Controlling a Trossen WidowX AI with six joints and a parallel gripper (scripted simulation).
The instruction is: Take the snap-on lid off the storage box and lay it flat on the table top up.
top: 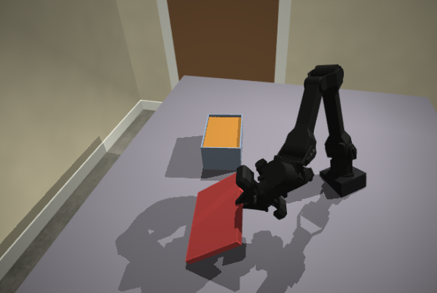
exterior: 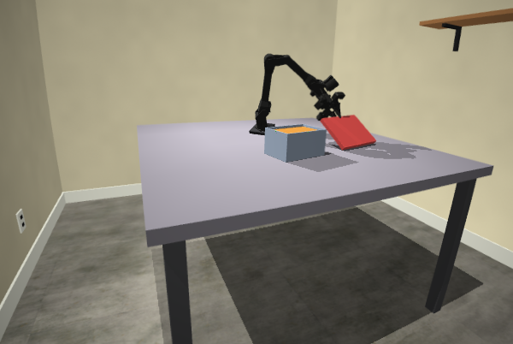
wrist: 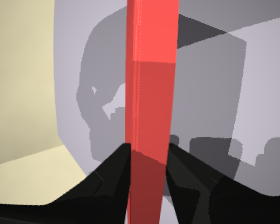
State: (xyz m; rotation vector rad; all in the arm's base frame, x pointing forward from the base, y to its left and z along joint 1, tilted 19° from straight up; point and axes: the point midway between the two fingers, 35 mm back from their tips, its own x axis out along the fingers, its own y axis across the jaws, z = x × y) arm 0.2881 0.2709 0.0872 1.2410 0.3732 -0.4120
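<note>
The grey-blue storage box stands open on the table, its orange inside showing; it also shows in the exterior view. The red lid is off the box and tilted, its far edge low near the table, its near edge raised. My gripper is shut on that raised edge, in front of the box. In the exterior view the lid slopes down to the right of the box, apart from it, with the gripper at its upper edge. The wrist view shows the lid edge-on between my fingers.
The arm's base stands on the table to the right of the box. A door is behind the table. A wall shelf hangs high at the right. The table's edge lies well away from the lid.
</note>
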